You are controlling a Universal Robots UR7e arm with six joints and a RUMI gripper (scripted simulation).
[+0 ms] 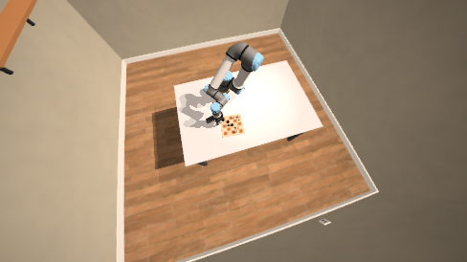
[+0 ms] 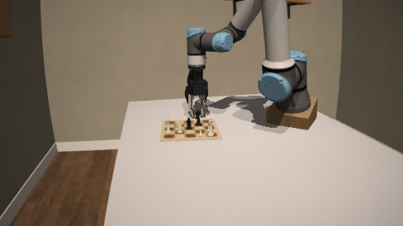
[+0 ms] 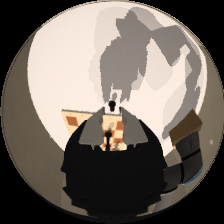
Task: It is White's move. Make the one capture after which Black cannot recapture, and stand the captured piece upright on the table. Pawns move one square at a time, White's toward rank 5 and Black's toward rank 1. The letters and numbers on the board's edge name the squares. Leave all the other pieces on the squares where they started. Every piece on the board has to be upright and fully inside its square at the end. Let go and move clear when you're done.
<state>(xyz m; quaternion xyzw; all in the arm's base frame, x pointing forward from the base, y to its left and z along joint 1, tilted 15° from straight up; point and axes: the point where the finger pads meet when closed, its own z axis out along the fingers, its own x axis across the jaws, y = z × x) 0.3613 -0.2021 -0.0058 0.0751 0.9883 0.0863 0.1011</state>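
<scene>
My gripper point(image 1: 218, 122) point(image 2: 197, 115) point(image 3: 112, 107) points down just beyond the board's edge, its fingers slightly apart. A black piece point(image 3: 112, 105) shows upright between the fingertips, over the bare table beside the board; the fingers do not grip it. The chessboard point(image 2: 182, 139) point(image 3: 67, 114) carries black and white pieces. Two black pieces, one point(image 2: 188, 124) left of the other point(image 2: 198, 120), stand on it. White pieces stand at the left point(image 2: 168, 128), left of centre point(image 2: 180, 128), front right point(image 2: 201, 132) and right point(image 2: 210, 128). The piece's base and the square letters are too small to read.
The white table point(image 1: 282, 98) point(image 2: 248, 171) carries the board near one side. The arm's base stands on a wooden block point(image 2: 307, 118) point(image 3: 186, 127). The arm's shadow falls across the table beyond the board. Other board pieces are partly hidden by the gripper in the wrist view.
</scene>
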